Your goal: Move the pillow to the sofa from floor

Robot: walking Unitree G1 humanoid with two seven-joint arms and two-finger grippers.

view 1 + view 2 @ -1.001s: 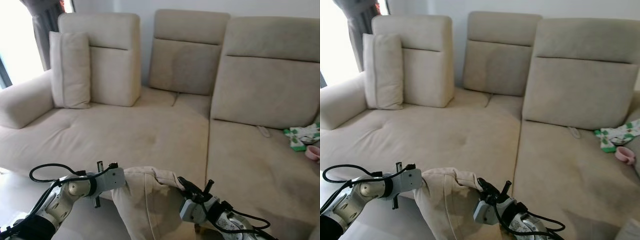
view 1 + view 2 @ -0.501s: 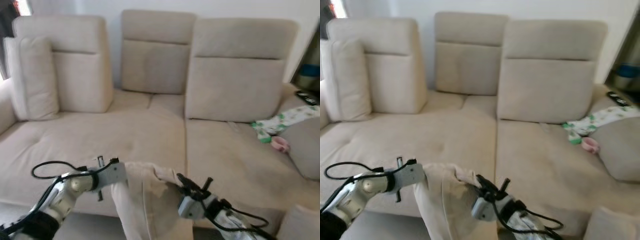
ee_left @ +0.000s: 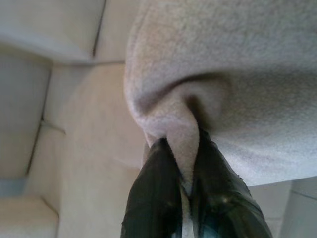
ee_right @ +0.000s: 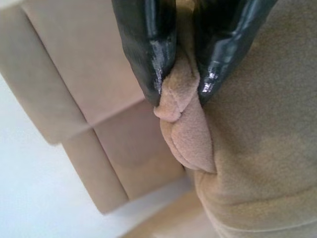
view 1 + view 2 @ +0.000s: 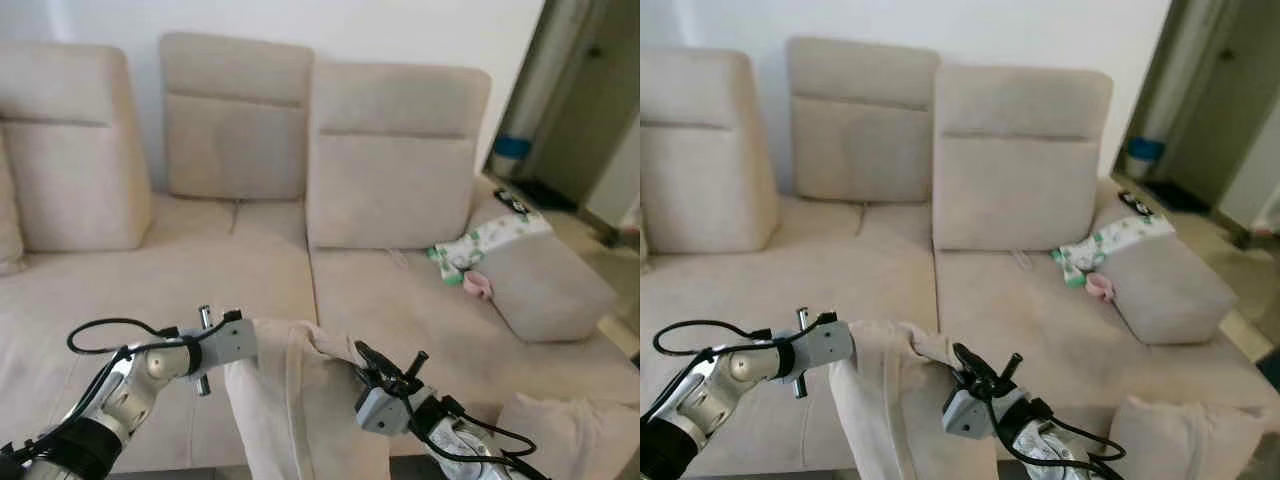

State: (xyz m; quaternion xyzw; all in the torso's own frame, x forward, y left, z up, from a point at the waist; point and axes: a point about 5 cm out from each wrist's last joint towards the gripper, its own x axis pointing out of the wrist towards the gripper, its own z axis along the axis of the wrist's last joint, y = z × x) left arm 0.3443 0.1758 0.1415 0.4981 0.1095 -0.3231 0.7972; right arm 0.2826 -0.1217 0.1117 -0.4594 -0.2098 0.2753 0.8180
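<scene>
Pillow: beige pillow [image 5: 300, 400] was held up before the sofa [image 5: 250, 270] (by its top edge).
Left gripper [image 3: 184, 163]: clamped on a fold.
Right gripper [image 4: 179, 91]: pinched on fabric.

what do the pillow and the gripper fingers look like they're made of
Pillow: soft beige fabric with a matte, slightly fuzzy nap, perhaps fleece or microsuede; it bunches into folds where pinched, as the right wrist view shows.

Fingers of the right gripper and the left gripper: black and glossy with bright highlights, probably hard plastic or rubber coating; the look leaves it open.
</scene>
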